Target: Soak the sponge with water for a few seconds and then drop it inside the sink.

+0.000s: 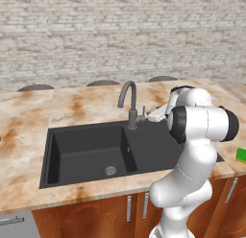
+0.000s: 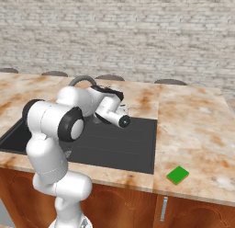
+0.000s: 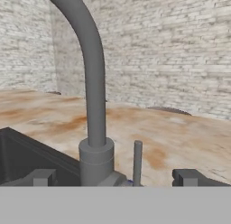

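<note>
Closest to the hand camera: two dark finger tips (image 3: 43, 177) at the bottom edge, spread wide apart with nothing between them, so the gripper (image 3: 118, 178) is open. It sits right at the faucet (image 3: 90, 83) base; the grey curved pipe rises between the tips, and a thin upright lever (image 3: 137, 162) stands just beside the base. In the left base view the hand is at the faucet (image 1: 129, 100) base behind the sink (image 1: 86, 153); the white arm (image 1: 192, 150) rises from the lower right and covers part of the drainboard. Surface: marble-look countertop (image 1: 29, 131), beige with rusty veins, wrapping around the sink on all sides. Sink is matte black, one deep basin with one round metal drain (image 1: 110, 170), plus a flat drainboard section to its right. Below: brown wood cabinet fronts (image 1: 96, 218) with metal handles; two handles (image 1: 129, 208) just left of the robot, one more at the right. Room: pale grey brick wall (image 1: 120, 30) across the whole back. Three dark rounded chair tops (image 1: 103, 82) peek over the far counter edge in the left view; four in the right view. One sponge (image 2: 177, 175), bright green, flat, lying on the counter near the front edge, right of the sink and well apart from the gripper; a sliver of it (image 1: 241, 154) shows at the left view's right edge. One faucet, one sink, one arm.
</note>
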### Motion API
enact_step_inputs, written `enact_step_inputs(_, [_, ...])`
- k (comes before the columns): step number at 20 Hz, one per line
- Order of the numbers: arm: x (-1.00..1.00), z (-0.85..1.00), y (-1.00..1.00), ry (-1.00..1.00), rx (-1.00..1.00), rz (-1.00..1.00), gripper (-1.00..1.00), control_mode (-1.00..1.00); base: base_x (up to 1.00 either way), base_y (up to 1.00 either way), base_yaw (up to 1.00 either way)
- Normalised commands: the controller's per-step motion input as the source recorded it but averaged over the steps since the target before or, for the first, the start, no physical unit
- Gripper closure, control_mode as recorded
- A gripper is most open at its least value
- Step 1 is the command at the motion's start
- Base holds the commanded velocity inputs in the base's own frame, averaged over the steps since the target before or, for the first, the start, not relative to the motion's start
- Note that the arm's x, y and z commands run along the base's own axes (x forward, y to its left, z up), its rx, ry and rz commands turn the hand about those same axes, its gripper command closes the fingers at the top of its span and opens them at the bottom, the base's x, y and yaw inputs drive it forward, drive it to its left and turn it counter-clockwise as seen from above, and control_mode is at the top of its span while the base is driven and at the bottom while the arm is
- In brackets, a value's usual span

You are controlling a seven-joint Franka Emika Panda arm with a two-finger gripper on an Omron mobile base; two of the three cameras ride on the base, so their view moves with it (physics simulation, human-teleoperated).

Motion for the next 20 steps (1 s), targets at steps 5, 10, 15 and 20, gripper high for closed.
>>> enact_step_inputs(5, [0.11,0.00,0.00,0.00,0.00,0.00,-1.00,-1.00,0.00,0.00,0.00])
enact_step_inputs(10, [0.12,0.00,0.00,0.00,0.00,0.00,-1.00,-1.00,0.00,0.00,0.00])
enact_step_inputs(15, [0.23,0.00,0.00,0.00,0.00,0.00,-1.00,-1.00,0.00,0.00,0.00])
enact_step_inputs(20, [0.25,0.00,0.00,0.00,0.00,0.00,-1.00,-1.00,0.00,0.00,0.00])
